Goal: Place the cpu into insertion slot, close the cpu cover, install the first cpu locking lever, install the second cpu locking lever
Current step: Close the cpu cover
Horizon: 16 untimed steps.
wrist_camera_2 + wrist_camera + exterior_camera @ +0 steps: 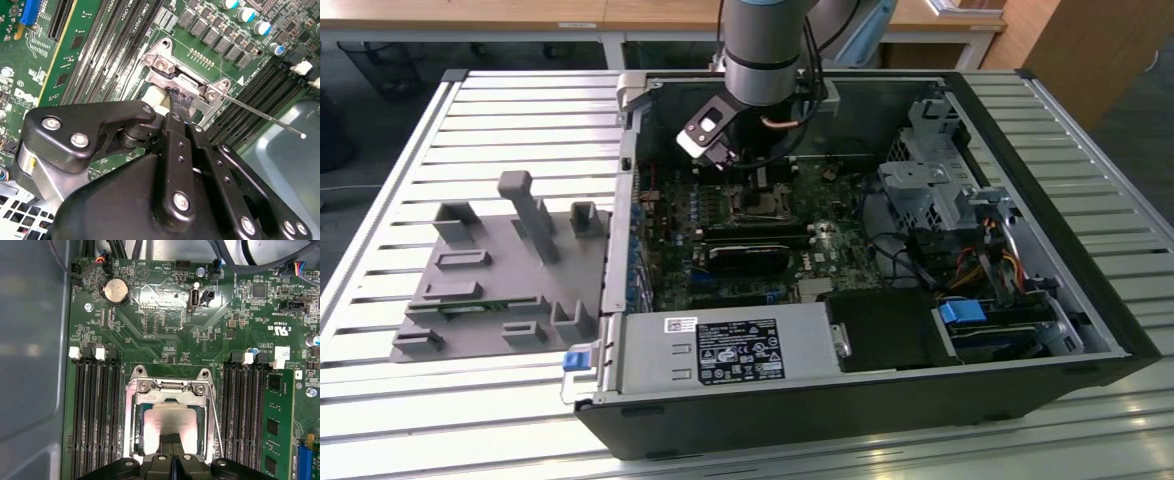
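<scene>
The cpu (172, 421) lies in the insertion slot (759, 205), its dull silver top showing through the cut-out of the cpu cover (170, 390), which lies down over it. My gripper (171, 437) hangs right above the chip with its dark fingertips (178, 98) pressed together, shut on nothing I can see. In the exterior view the gripper (754, 178) stands over the socket inside the open case. One thin wire locking lever (265, 118) sticks out from the cover's (167, 72) screwed end, unlatched; in the first wrist view this lever (216, 412) runs along the socket's side.
Black memory slots (95, 415) flank the socket on both sides, with a green card (276, 425) beyond one bank. A coin battery (114, 290) sits further up the board. Case walls (630, 150), cables (947, 262) and drive cage (927, 185) surround the board. A grey fixture (507, 270) lies on the exterior view's left.
</scene>
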Motion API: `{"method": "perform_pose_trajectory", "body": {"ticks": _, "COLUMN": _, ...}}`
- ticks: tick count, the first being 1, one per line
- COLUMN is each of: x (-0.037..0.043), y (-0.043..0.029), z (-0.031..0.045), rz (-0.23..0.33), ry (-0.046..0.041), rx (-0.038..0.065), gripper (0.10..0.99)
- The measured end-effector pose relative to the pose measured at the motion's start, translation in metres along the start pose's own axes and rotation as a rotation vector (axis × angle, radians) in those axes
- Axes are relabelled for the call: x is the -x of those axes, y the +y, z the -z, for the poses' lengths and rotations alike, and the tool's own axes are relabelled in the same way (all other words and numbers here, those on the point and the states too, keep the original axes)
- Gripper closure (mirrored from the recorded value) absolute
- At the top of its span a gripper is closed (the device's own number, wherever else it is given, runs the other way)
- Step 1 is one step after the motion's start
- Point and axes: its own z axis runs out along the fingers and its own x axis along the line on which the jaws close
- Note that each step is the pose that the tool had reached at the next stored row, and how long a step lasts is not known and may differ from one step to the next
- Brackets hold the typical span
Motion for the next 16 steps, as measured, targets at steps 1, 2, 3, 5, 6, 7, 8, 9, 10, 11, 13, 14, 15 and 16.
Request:
{"method": "perform_pose_trajectory", "body": {"ticks": 1, "x": 0.0, "y": 0.0001, "z": 0.0011, "rz": 0.0, "ry": 0.0, "rx": 0.0, "gripper": 0.98}}
{"method": "perform_pose_trajectory", "body": {"ticks": 2, "x": 0.0, "y": 0.0001, "z": 0.0021, "rz": 0.0, "ry": -0.0001, "rx": 0.0, "gripper": 0.98}}
{"method": "perform_pose_trajectory", "body": {"ticks": 3, "x": 0.0, "y": 0.0001, "z": 0.0026, "rz": 0.0, "ry": 0.0, "rx": 0.0, "gripper": 0.98}}
{"method": "perform_pose_trajectory", "body": {"ticks": 5, "x": 0.0, "y": -0.0003, "z": 0.0026, "rz": 0.0, "ry": 0.0001, "rx": 0.001, "gripper": 0.98}}
{"method": "perform_pose_trajectory", "body": {"ticks": 6, "x": 0.0, "y": -0.0019, "z": 0.0027, "rz": 0.0, "ry": -0.0001, "rx": 0.002, "gripper": 0.98}}
{"method": "perform_pose_trajectory", "body": {"ticks": 7, "x": -0.0001, "y": -0.0038, "z": 0.0027, "rz": 0.0, "ry": -0.0001, "rx": 0.002, "gripper": 0.98}}
{"method": "perform_pose_trajectory", "body": {"ticks": 8, "x": -0.0001, "y": -0.0055, "z": 0.0026, "rz": 0.0, "ry": 0.0, "rx": 0.003, "gripper": 0.98}}
{"method": "perform_pose_trajectory", "body": {"ticks": 9, "x": -0.0002, "y": -0.0075, "z": 0.0025, "rz": 0.0, "ry": 0.0, "rx": 0.004, "gripper": 0.98}}
{"method": "perform_pose_trajectory", "body": {"ticks": 10, "x": -0.0002, "y": -0.0091, "z": 0.0023, "rz": 0.0, "ry": 0.0, "rx": 0.004, "gripper": 0.98}}
{"method": "perform_pose_trajectory", "body": {"ticks": 11, "x": -0.0003, "y": -0.0103, "z": 0.0021, "rz": 0.0, "ry": 0.0001, "rx": 0.005, "gripper": 0.98}}
{"method": "perform_pose_trajectory", "body": {"ticks": 13, "x": -0.0004, "y": -0.0113, "z": 0.0015, "rz": 0.0, "ry": -0.0006, "rx": 0.005, "gripper": 0.98}}
{"method": "perform_pose_trajectory", "body": {"ticks": 14, "x": -0.0004, "y": -0.0113, "z": 0.001, "rz": 0.0, "ry": -0.0018, "rx": 0.005, "gripper": 0.98}}
{"method": "perform_pose_trajectory", "body": {"ticks": 15, "x": -0.0006, "y": -0.0114, "z": 0.0003, "rz": 0.0, "ry": -0.0036, "rx": 0.005, "gripper": 0.98}}
{"method": "perform_pose_trajectory", "body": {"ticks": 16, "x": -0.0007, "y": -0.0114, "z": -0.0005, "rz": 0.0, "ry": -0.0062, "rx": 0.005, "gripper": 0.98}}
